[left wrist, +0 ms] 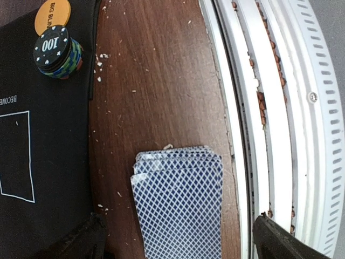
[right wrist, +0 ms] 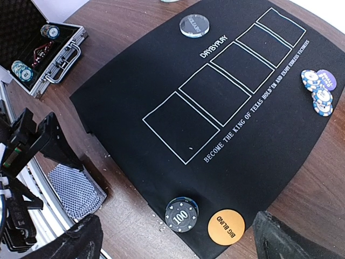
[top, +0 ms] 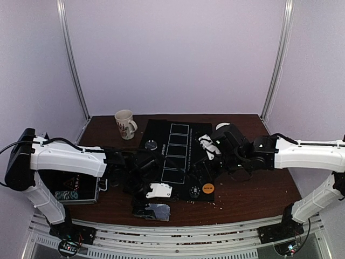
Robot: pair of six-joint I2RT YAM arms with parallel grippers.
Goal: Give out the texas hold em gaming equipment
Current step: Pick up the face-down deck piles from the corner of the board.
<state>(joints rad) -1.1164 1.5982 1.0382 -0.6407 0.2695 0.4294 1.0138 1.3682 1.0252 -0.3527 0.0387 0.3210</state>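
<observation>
A fanned stack of playing cards with blue-white diamond backs lies on the brown table between the black mat and the white rail. My left gripper hovers over the stack, open and empty, a finger on each side. In the top view the left gripper is over the cards. My right gripper is open and empty above a black "100" chip stack and the orange Big Blind disc at the mat's near corner. Blue-white chips and a purple disc lie at the mat's right side.
A clear round disc lies on the mat's far-left part. An open metal case holding chips stands left of the mat. A white patterned mug stands at the back left. The white rail runs along the table's near edge.
</observation>
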